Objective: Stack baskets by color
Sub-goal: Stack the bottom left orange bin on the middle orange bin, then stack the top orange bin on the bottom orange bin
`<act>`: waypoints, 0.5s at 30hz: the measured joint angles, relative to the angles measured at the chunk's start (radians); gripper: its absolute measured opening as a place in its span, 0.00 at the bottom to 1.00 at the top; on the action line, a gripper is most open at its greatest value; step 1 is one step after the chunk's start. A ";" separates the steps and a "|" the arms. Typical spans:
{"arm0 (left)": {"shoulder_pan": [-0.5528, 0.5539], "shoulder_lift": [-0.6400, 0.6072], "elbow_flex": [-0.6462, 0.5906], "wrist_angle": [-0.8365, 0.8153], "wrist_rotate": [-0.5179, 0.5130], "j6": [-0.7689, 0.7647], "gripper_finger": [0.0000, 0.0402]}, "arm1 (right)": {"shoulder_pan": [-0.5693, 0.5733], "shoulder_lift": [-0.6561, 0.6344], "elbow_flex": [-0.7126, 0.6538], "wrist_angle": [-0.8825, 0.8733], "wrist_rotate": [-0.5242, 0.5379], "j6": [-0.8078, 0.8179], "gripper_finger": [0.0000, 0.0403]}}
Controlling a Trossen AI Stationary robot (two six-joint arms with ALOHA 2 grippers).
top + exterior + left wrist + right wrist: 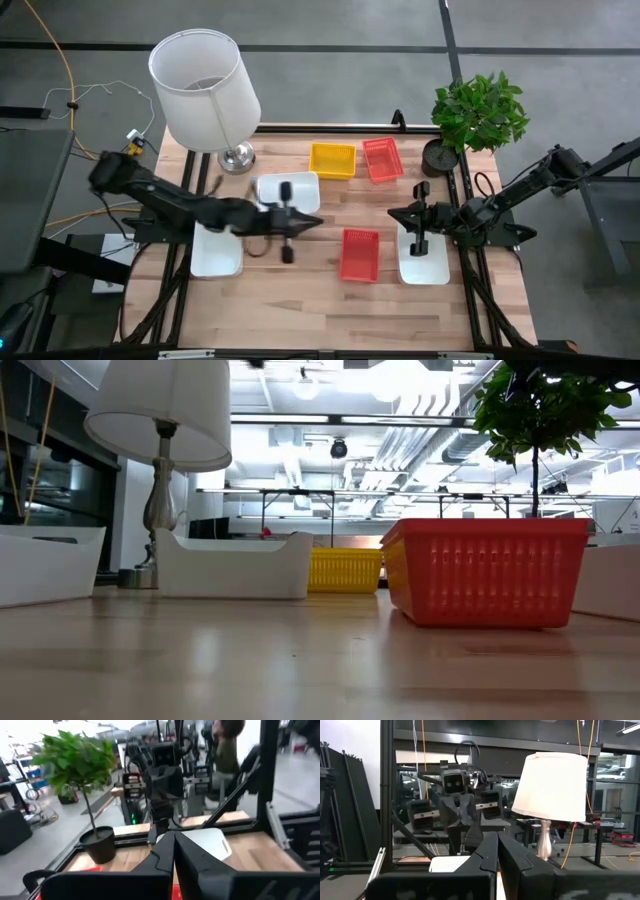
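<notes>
While both arms hang over the wooden counter (300,290) with nothing in their grasp, the baskets sit scattered, none stacked that I can see. The left gripper (287,222) hovers near the middle, its jaws pressed together and empty, right at the near edge of a white basket (288,190) that lies by the lamp (205,92). A second white basket (216,250) sits under the left arm at the left side. Over on the right, the right gripper (421,218) has its jaws closed too, holding nothing, poised above a third white basket (424,262). Between the two arms a red basket (360,254) rests alone toward the front. At the far edge a yellow basket (332,160) and another red basket (382,159) sit just beside each other, the red one slightly skewed. A potted plant (478,112) stands at the far right corner. From counter height, the front red basket looms large, the yellow one peeking out behind it
</notes>
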 joint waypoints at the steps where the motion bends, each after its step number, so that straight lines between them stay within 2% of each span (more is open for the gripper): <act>1: -0.007 -0.035 -0.042 0.028 0.002 -0.004 0.00 | 0.000 0.000 0.000 -0.003 0.000 0.006 0.00; 7: -0.034 -0.214 -0.231 0.084 0.049 -0.077 0.00 | 0.000 0.000 0.000 -0.009 0.000 0.007 0.00; 15: -0.040 -0.310 -0.321 0.095 0.074 -0.119 0.00 | 0.000 0.000 0.000 -0.015 0.000 0.006 0.00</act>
